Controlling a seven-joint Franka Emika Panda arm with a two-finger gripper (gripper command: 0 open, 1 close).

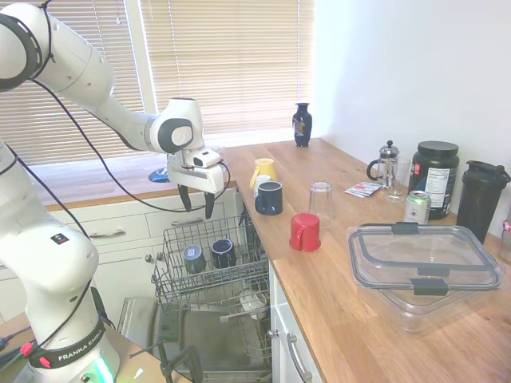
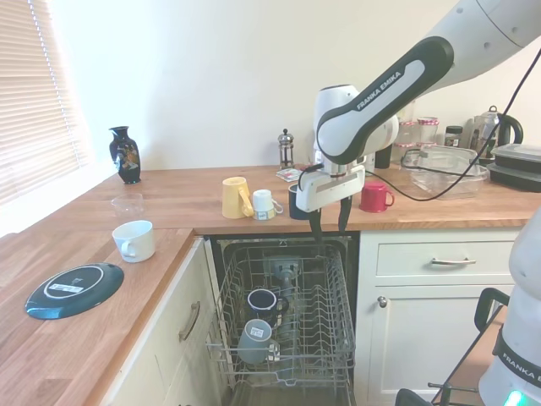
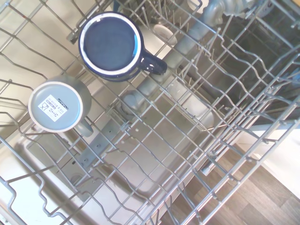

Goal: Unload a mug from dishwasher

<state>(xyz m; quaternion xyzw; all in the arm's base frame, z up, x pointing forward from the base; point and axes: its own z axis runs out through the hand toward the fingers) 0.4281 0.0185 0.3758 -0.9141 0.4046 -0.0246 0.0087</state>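
Observation:
The dishwasher (image 2: pixel 226 279) stands open with its grey wire upper rack (image 1: pixel 169 241) pulled out. The grey-blue mug (image 3: pixel 60 107) sits upside down in the rack, a white label on its base; it also shows in both exterior views (image 2: pixel 254 341) (image 1: pixel 194 258). Beside it stands a dark navy mug (image 3: pixel 112 44) (image 2: pixel 262 302) (image 1: pixel 223 252). My gripper (image 1: pixel 197 203) (image 2: pixel 330 222) hangs above the rack, fingers pointing down, open and holding nothing. It is well above both mugs and touches neither.
On the wooden counter (image 1: pixel 335 303) beside the dishwasher are a red cup (image 1: pixel 305 232), a navy mug (image 1: pixel 269 198), a yellow mug (image 1: pixel 264 170), a glass (image 1: pixel 320 199) and a clear lidded container (image 1: pixel 423 263). A white cup (image 2: pixel 135 240) and a dark plate (image 2: pixel 74 289) lie on the other counter.

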